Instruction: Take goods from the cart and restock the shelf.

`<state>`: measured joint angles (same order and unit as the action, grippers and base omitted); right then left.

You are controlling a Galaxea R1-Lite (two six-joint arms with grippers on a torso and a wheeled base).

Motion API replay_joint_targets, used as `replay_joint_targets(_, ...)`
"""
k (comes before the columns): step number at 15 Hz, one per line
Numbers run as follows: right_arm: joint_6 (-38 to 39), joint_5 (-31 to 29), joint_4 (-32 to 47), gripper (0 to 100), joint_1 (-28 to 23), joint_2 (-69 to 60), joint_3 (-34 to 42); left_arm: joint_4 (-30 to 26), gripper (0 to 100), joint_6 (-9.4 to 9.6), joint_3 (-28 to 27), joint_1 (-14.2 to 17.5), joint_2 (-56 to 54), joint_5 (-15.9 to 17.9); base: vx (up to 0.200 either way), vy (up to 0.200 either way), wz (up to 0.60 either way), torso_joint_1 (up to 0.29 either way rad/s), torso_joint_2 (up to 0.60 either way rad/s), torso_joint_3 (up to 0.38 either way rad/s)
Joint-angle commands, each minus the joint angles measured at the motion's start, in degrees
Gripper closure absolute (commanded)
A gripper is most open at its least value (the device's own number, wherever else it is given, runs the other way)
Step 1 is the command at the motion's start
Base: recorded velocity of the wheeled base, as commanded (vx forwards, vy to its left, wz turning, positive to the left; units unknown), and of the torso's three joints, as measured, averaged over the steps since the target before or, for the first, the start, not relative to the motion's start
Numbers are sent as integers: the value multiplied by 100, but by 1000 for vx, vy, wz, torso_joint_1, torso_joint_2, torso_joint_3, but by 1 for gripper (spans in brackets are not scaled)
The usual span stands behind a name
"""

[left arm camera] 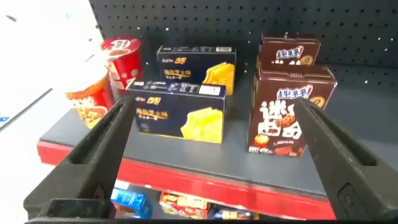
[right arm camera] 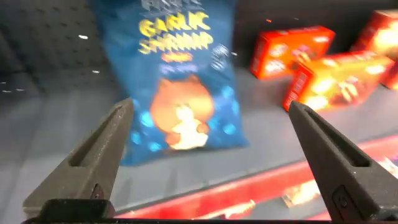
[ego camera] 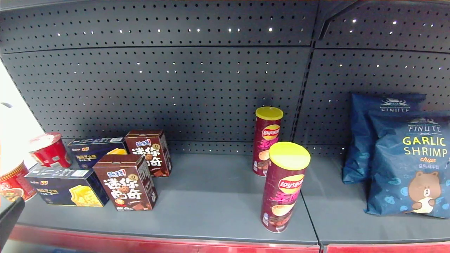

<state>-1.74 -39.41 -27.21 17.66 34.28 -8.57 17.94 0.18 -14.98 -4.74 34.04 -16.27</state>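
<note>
While both gape empty, left gripper [left arm camera: 211,103] faces brown cardboard cookie boxes [left arm camera: 289,118]; right gripper [right arm camera: 211,104] faces blue foil chip bag [right arm camera: 177,81].

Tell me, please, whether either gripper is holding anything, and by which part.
Nothing is held: the left gripper and the right gripper both stand open and empty.

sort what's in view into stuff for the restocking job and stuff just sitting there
For the job: shelf; left gripper, jaws open, empty; right gripper, jaws open, empty.
Just sitting, already stocked: chip cans; brown boxes; dark blue boxes; red cups; shrimp chip bags; orange boxes.
</note>
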Motion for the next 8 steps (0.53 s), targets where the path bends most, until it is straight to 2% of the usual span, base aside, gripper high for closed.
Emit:
replay_joint_targets(1, -1, -49, 31, 0, -870, -668, 523, 7, 0, 43, 268, 0, -301, -139, 0, 0, 0, 0, 0, 0)
replay_joint_targets(3, -1, -40, 172, 0, -1679, -1029, 822, 7, 0, 43, 531, 0, -512, -227, 0, 0, 0, 0, 0, 0)
replay_joint_targets(7, -45, 144, 1482, 0, -1617, -2426, 831, -10, 0, 43, 962, -9, -951, -245, 0, 0, 0, 0, 0, 0)
replay_joint_targets(8, -81, 329, 2167, 0, -1573, -3094, 831, -63, 0, 43, 1032, -27, -1022, -209, 0, 0, 0, 0, 0, 0)
